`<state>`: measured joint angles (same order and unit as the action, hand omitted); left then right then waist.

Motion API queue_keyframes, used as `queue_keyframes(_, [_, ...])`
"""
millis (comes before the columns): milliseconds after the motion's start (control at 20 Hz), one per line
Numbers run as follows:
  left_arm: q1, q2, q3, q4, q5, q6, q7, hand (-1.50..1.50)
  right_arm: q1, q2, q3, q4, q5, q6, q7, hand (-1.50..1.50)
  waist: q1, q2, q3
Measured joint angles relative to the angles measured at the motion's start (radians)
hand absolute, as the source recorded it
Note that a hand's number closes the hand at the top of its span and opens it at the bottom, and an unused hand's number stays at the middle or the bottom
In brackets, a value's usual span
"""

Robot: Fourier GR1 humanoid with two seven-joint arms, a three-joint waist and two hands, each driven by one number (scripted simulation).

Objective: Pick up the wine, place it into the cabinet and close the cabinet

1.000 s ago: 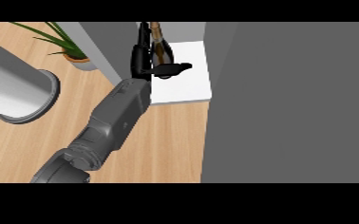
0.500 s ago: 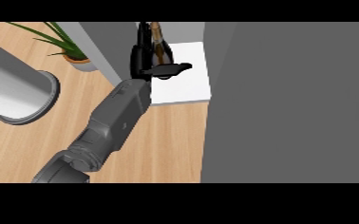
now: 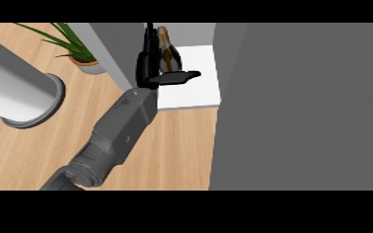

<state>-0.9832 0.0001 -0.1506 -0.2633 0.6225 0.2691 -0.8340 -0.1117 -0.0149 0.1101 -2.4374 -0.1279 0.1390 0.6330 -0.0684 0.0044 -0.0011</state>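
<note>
Robot hand [image 3: 154, 71] around wine [image 3: 167, 53]

One wine bottle [image 3: 166, 49], one potted plant [image 3: 79, 54], one cabinet [image 3: 191, 79].

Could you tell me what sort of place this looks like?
Probably a kitchen: a wooden floor, an open grey cabinet where a hand holds a wine bottle, and a potted plant.

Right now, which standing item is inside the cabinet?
The brown wine bottle, on the white shelf by the robot hand; the potted plant and grey cylinder stand outside, left.
</note>
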Motion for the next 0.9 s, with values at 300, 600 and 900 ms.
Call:
queue_keyframes(300, [0.131,0.009,-0.182,-0.211,0.112,0.091,0.027,-1.50,0.000,-0.002,-0.007,-0.010,0.005,-0.017,0.017,-1.50,0.024,-0.010,0.002])
queue_keyframes(600, [0.283,0.010,-0.383,-0.468,0.173,0.256,0.032,-1.50,0.020,-0.006,-0.005,-0.016,0.016,-0.020,0.004,-1.50,0.045,-0.014,0.003])
queue_keyframes(900, [0.449,0.007,-0.524,-0.711,0.140,0.391,0.072,-1.50,0.035,-0.025,-0.044,-0.016,0.012,-0.009,-0.013,-1.50,0.062,-0.010,0.002])
